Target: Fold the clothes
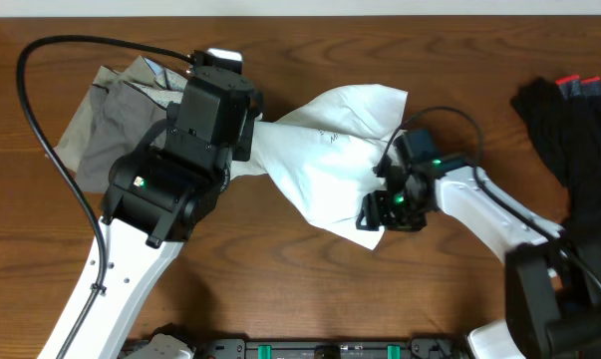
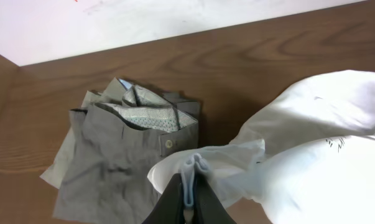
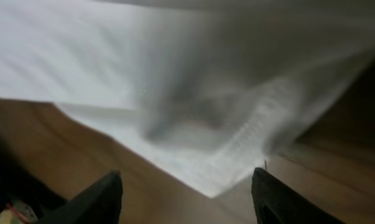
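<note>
Left pincer (image 2: 188, 185) clamped; right pincer (image 3: 186, 180) (blurred) spread.

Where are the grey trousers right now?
The grey trousers lie at the far left of the table in the overhead view, partly under the left arm, beside the white T-shirt whose edge the left tool pinches.

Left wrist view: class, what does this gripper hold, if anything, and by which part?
The left gripper is shut on the large white cotton T-shirt, pinching a bunched fold at its edge.
</note>
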You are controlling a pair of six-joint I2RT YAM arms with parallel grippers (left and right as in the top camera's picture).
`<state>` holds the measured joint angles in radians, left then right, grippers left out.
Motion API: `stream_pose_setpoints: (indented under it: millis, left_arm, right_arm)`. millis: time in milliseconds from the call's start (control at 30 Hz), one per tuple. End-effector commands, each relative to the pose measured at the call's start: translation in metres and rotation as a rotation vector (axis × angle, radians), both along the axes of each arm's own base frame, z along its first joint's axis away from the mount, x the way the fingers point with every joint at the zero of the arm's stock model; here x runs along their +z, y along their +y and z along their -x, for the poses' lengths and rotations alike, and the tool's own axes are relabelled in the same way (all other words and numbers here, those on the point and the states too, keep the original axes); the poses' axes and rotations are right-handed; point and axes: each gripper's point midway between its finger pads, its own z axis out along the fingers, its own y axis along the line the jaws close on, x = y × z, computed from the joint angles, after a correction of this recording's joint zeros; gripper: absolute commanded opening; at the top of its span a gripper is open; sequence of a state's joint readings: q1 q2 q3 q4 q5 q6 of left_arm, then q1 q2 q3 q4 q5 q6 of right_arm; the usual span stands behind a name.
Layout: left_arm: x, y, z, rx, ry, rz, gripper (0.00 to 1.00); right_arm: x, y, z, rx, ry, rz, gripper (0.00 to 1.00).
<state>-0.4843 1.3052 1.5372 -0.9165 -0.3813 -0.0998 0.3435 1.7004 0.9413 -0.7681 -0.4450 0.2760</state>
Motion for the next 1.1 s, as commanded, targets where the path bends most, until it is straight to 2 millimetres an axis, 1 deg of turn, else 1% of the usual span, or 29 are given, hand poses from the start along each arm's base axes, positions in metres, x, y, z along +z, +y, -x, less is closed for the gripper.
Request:
stream_pose_setpoints:
  millis: [0, 67, 167, 200, 233, 267, 300, 367, 433, 533, 567, 633, 667, 700, 733, 800, 833, 900, 933, 1000, 1067]
  left_arm:
    - [0.009, 0.005, -0.002, 0.015, -0.024, -0.016, 0.06]
    - [0.009, 0.005, -0.002, 0.015, -0.024, -0.015, 0.06]
    - [0.009, 0.005, -0.002, 0.015, -0.024, -0.016, 0.06]
    - [0.009, 0.005, -0.002, 0.015, -0.024, -0.015, 0.06]
    - [0.009, 0.005, -0.002, 0.015, -0.024, -0.016, 0.06]
    - [0.009, 0.005, -0.002, 0.015, -0.024, -0.016, 0.06]
    - [0.009, 0.005, -0.002, 0.015, -0.024, -0.016, 0.06]
    - [0.009, 0.005, -0.002, 0.015, -0.024, -0.016, 0.06]
    - [0.009, 0.005, -0.002, 0.015, -0.024, -0.016, 0.06]
    - [0.009, 0.005, -0.002, 0.015, -0.024, -0.016, 0.06]
    - [0.009, 0.005, -0.002, 0.015, -0.024, -0.016, 0.06]
    - [0.009, 0.005, -0.002, 0.013, -0.023, -0.019, 0.06]
    - [0.009, 0.006, -0.002, 0.013, -0.024, -0.02, 0.06]
    - [0.009, 0.005, -0.002, 0.013, -0.024, -0.02, 0.06]
    - [0.009, 0.005, -0.002, 0.012, -0.024, -0.02, 0.06]
    - [0.009, 0.005, -0.002, 0.011, -0.023, -0.022, 0.06]
    - [0.009, 0.005, -0.002, 0.011, -0.023, -0.022, 0.06]
    - [0.009, 0.005, -0.002, 0.011, -0.024, -0.022, 0.06]
    - [0.009, 0.005, -0.002, 0.011, -0.024, -0.021, 0.06]
    - [0.009, 0.005, -0.002, 0.011, -0.024, -0.022, 0.06]
    - [0.009, 0.005, -0.002, 0.011, -0.024, -0.022, 0.06]
  right_arm:
    - [-0.019, 0.005, 0.013, -0.029, 0.094, 0.034, 0.65]
    - [-0.028, 0.008, 0.02, -0.029, 0.136, 0.049, 0.63]
    - [-0.038, 0.013, 0.025, -0.009, 0.156, 0.059, 0.5]
    - [-0.038, 0.016, 0.024, -0.002, 0.145, 0.056, 0.42]
    - [-0.038, 0.017, 0.022, 0.0, 0.136, 0.051, 0.32]
    - [-0.036, 0.019, 0.019, 0.0, 0.12, 0.044, 0.17]
    - [-0.035, 0.02, 0.017, 0.0, 0.114, 0.042, 0.11]
    - [-0.026, 0.019, 0.008, -0.007, 0.084, 0.032, 0.01]
    - [-0.011, 0.017, -0.001, -0.014, 0.042, 0.014, 0.02]
    - [0.026, 0.006, -0.021, -0.033, -0.061, -0.013, 0.01]
    - [0.045, -0.003, -0.032, -0.048, -0.12, -0.01, 0.01]
    - [0.075, -0.02, -0.048, -0.084, -0.217, 0.0, 0.01]
    - [0.094, -0.032, -0.056, -0.115, -0.274, 0.009, 0.02]
    - [0.119, -0.052, -0.068, -0.168, -0.354, 0.03, 0.01]
    - [0.132, -0.062, -0.072, -0.199, -0.391, 0.042, 0.01]
    - [0.165, -0.093, -0.082, -0.291, -0.484, 0.073, 0.01]
    - [0.177, -0.106, -0.085, -0.328, -0.518, 0.084, 0.01]
    - [0.197, -0.13, -0.089, -0.397, -0.575, 0.099, 0.01]
    - [0.204, -0.141, -0.09, -0.431, -0.591, 0.105, 0.01]
    - [0.21, -0.157, -0.089, -0.472, -0.6, 0.121, 0.01]
    - [0.21, -0.168, -0.087, -0.485, -0.594, 0.139, 0.01]
